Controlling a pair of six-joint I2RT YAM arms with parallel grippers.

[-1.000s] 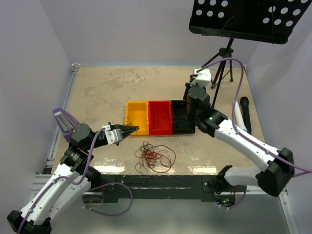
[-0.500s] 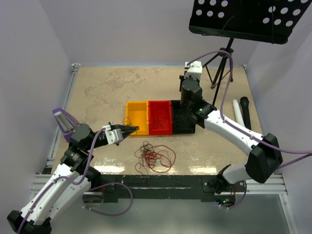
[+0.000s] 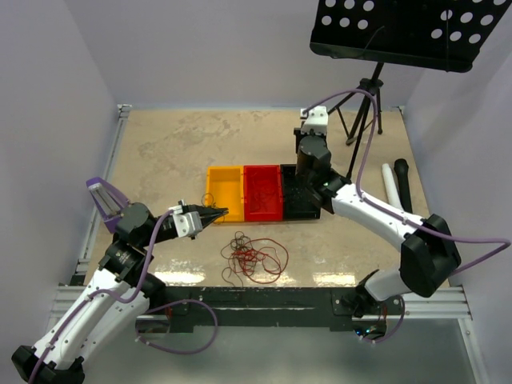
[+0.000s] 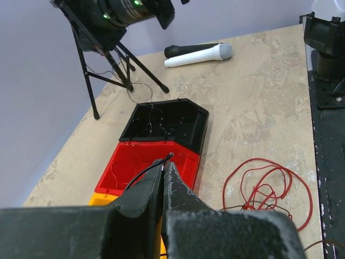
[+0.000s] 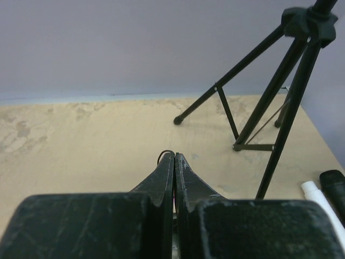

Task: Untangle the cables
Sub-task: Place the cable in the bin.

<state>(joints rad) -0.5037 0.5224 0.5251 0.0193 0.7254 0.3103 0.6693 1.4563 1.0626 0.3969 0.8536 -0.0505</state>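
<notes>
Left wrist: left gripper point(image 4: 166, 168) pinches a dark strand point(image 4: 148, 169), red bin point(image 4: 188, 168) just ahead, probably sorting; right gripper point(image 5: 174, 157) clamped shut.

We saw a robot lab cell, plain walls point(image 3: 48, 80) boxing a table point(image 3: 176, 144), arms point(image 3: 376, 216) bolted on, a music stand point(image 3: 408, 28)

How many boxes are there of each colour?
Yellow box: 1
Red box: 1
Black box: 1
Total: 3
</notes>
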